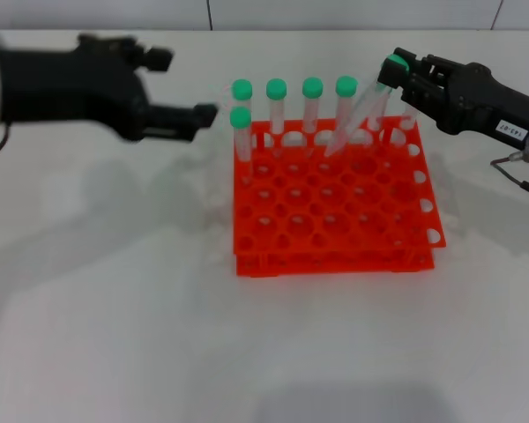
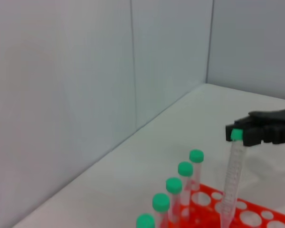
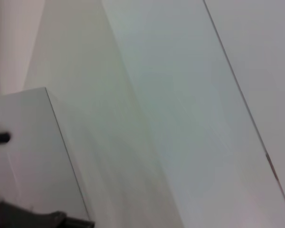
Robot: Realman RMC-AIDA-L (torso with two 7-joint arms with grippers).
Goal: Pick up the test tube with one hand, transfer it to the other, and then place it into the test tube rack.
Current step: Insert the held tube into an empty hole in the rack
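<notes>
Black left gripper [image 1: 213, 113] hovers at nine o'clock of the orange rack [image 1: 335, 207], fingers wide apart, holding nothing. Six capped tubes [image 1: 276, 107] stand along its far edge. At two o'clock, the right gripper [image 1: 393, 75] pinches the test tube [image 1: 357, 115] – tilted, tip in the rack.

rack [image 1: 335, 211]: orange-red | tube caps [image 1: 311, 86]: green (tubes clear) | grippers [image 1: 397, 75]: black | table [image 1: 115, 308]: white

R gripper [image 1: 395, 74] reaches in from right, fingers clamped on test tube [image 1: 357, 115] at its cap end, wrist roughly level. L gripper [image 1: 194, 92] held up at left, apparently spread, nothing betw. fingers.
</notes>
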